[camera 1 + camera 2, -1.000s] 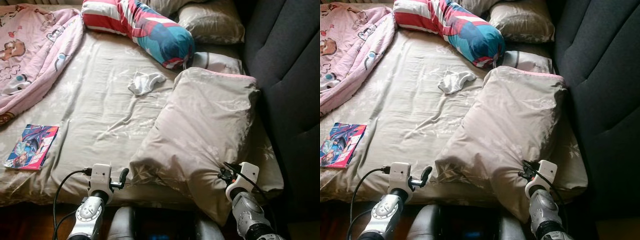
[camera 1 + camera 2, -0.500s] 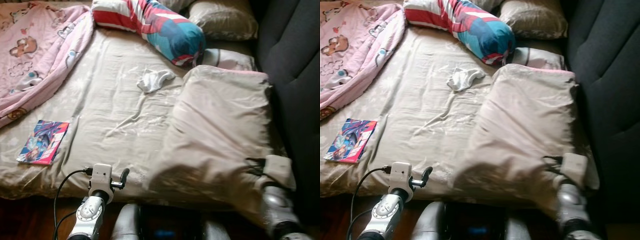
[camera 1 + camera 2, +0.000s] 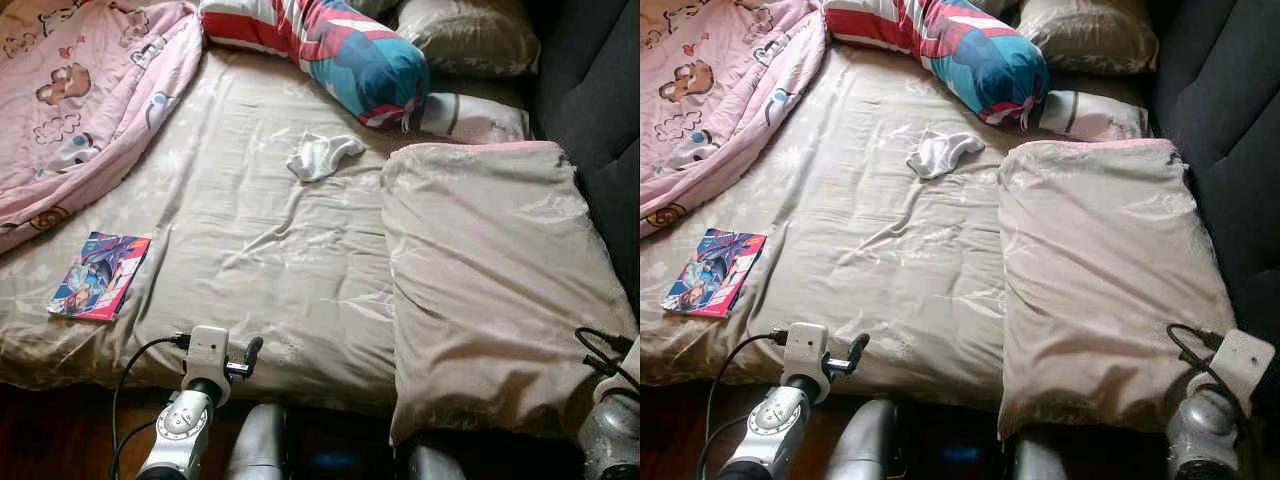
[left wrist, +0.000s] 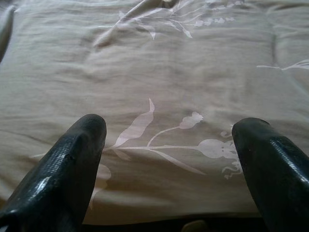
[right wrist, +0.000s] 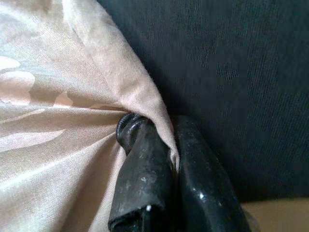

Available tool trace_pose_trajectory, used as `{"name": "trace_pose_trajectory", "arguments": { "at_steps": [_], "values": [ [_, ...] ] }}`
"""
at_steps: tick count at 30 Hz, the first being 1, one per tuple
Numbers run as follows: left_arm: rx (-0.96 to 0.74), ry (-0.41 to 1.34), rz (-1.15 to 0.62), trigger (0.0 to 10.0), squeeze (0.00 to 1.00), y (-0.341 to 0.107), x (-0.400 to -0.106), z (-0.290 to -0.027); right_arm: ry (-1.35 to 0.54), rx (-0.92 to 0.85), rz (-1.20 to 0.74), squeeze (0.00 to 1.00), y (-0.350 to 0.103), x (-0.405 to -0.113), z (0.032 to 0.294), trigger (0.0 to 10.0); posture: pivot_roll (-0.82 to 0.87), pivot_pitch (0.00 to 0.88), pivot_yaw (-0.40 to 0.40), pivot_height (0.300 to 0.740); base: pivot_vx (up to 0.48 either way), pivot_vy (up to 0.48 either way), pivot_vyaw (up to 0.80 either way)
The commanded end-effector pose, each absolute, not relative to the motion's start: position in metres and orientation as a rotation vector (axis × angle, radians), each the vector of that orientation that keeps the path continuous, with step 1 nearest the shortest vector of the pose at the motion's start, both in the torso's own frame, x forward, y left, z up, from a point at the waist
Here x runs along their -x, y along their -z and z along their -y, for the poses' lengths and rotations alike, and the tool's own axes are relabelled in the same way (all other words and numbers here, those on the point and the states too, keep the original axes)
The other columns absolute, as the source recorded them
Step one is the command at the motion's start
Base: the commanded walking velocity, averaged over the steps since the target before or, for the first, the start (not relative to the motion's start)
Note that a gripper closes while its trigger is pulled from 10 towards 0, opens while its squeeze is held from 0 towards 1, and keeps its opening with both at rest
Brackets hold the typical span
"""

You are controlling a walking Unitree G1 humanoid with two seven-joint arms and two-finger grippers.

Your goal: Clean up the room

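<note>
A large beige pillow (image 3: 490,290) lies flat on the right side of the bed, along the dark headboard. My right gripper (image 5: 159,126) is shut on the pillow's near right corner, the fabric pinched between its fingers; its wrist (image 3: 612,400) sits at the bed's front right corner. My left gripper (image 4: 171,130) is open, hovering just over the beige sheet (image 3: 250,250) at the bed's front edge, holding nothing. A crumpled white cloth (image 3: 322,155) lies mid-bed. A colourful magazine (image 3: 98,276) rests on the sheet near the front left.
A pink printed blanket (image 3: 80,90) is bunched at the back left. A striped red, white and blue bolster (image 3: 330,45) and two more pillows (image 3: 470,35) (image 3: 475,115) lie at the back. The dark padded headboard (image 3: 600,80) borders the right.
My right gripper has swung rightward with the pillow's corner, turning the pillow from slanted to straight beside the headboard. The view has shifted somewhat. The left gripper stays put.
</note>
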State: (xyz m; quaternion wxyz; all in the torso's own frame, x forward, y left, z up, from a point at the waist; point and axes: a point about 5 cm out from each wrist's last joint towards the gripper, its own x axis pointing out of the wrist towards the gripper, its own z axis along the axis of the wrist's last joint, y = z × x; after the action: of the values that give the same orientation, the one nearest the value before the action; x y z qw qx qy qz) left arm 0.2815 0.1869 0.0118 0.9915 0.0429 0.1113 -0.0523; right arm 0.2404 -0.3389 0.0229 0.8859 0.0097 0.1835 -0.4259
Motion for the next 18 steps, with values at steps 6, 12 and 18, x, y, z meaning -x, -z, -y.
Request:
{"name": "trace_pose_trajectory", "arguments": {
  "at_steps": [6, 12, 18],
  "values": [
    [-0.102, 0.108, -0.28, 10.0, 0.0, -0.002, -0.272, -0.194, 1.007, -0.103, -0.474, 1.0, -0.002, -0.212, 0.346, 10.0, 0.04, 0.22, 0.014, 0.646, 0.0, 0.0, 0.0],
    [-0.096, 0.116, -0.281, 10.0, 0.0, -0.001, -0.272, -0.19, 1.013, -0.044, -0.394, 1.0, -0.017, -0.22, 0.353, 10.0, 0.04, 0.22, 0.014, 0.646, 0.0, 0.0, 0.0],
    [-0.091, 0.12, -0.287, 10.0, 0.0, 0.0, -0.271, -0.189, 0.782, 0.159, -0.157, 1.0, -0.051, -0.253, 0.339, 10.0, 0.03, 0.219, 0.012, 0.646, 0.0, 0.0, 0.0]
  ]
}}
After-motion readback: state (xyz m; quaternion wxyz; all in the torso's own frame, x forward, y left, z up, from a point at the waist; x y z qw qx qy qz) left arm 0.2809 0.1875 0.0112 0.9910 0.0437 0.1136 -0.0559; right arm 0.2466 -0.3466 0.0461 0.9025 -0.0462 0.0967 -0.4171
